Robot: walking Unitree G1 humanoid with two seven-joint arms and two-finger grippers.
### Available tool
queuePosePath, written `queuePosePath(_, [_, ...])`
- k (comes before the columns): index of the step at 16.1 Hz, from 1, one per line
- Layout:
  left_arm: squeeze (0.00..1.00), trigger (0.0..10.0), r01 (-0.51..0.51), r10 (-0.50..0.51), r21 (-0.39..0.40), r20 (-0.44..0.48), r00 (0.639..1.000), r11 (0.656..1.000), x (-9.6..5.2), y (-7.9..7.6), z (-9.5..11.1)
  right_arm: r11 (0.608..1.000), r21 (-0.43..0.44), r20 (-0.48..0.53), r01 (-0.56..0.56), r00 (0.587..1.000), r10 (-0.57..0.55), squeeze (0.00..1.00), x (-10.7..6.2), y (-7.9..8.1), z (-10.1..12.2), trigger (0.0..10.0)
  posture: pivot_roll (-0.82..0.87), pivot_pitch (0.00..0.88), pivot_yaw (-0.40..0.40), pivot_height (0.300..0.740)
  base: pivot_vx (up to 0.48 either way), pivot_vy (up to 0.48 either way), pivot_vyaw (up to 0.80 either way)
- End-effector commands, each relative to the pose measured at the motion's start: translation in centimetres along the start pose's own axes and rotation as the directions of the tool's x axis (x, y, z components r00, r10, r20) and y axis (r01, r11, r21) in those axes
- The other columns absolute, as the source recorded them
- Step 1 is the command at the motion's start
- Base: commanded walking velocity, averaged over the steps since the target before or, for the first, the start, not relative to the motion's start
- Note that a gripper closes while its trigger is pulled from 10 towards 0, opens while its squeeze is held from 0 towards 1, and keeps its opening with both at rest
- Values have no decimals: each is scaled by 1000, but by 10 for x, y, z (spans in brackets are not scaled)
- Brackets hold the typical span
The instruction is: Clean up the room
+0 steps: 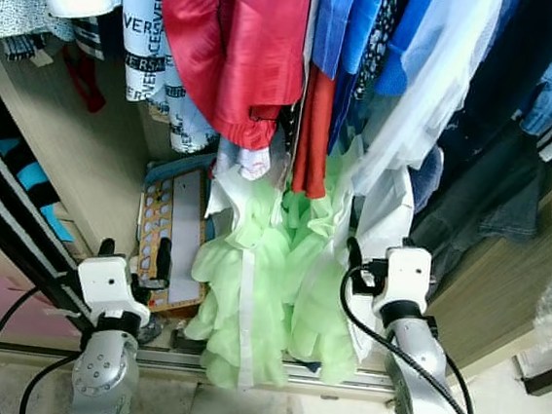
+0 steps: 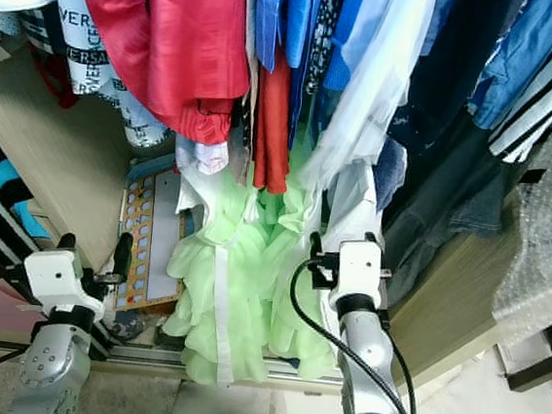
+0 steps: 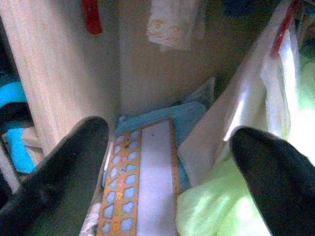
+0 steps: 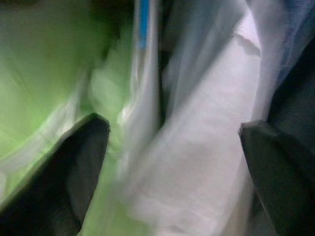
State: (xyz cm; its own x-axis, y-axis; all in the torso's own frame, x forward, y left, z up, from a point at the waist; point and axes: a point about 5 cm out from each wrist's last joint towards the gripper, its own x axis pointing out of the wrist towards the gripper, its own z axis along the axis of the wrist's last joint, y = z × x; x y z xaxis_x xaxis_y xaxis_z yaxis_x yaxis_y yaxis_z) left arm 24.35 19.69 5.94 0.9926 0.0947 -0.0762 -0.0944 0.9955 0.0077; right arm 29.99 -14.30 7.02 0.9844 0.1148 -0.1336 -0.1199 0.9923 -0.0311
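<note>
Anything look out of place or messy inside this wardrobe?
Yes. An orange board with blue shapes lies tilted on the wardrobe floor, and the ruffled light-green garment spills over the metal door track. Both end effectors, left and right, are open.

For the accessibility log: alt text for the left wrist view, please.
The open left claw points into a wardrobe corner, at an orange board with blue shapes standing on the floor. A green dress and white cloth hang beside the board, and a wooden wall stands on its other side.
</note>
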Motion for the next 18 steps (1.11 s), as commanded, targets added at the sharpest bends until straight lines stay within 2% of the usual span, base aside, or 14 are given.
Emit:
queuePosePath(1, [0,10000,-10,9,20,63,998,1000,18,11,43,996,40,116,-75,991,70,0,13,11,44,10000,52,0,-36,740,0,0,0])
queuePosePath(2, [0,10000,-28,27,14,81,996,1000,9,12,52,999,53,204,-10,979,-1,0,-6,1,54,10000,51,0,-39,740,0,0,0])
queuePosePath(7, [0,10000,-45,42,31,83,996,999,16,20,56,997,73,186,-5,983,-9,0,-11,-2,47,10000,42,0,-7,740,0,0,0])
queuePosePath(9, [0,10000,-35,34,43,31,999,998,12,20,58,995,99,145,15,989,-30,0,-25,-7,38,10000,37,0,43,740,0,0,0])
queuePosePath(12, [0,10000,-40,40,73,7,999,997,-1,20,44,990,125,115,68,990,-82,0,-35,-13,24,10000,34,0,57,740,0,0,0])
queuePosePath(15, [0,10000,-91,93,42,-51,994,995,-15,20,25,992,100,97,72,992,-81,0,-34,-17,20,10000,33,0,30,740,0,0,0])
queuePosePath(18, [0,10000,-132,135,76,-36,990,988,-18,18,23,997,64,83,43,995,-48,0,-37,-19,16,10000,32,0,8,740,0,0,0])
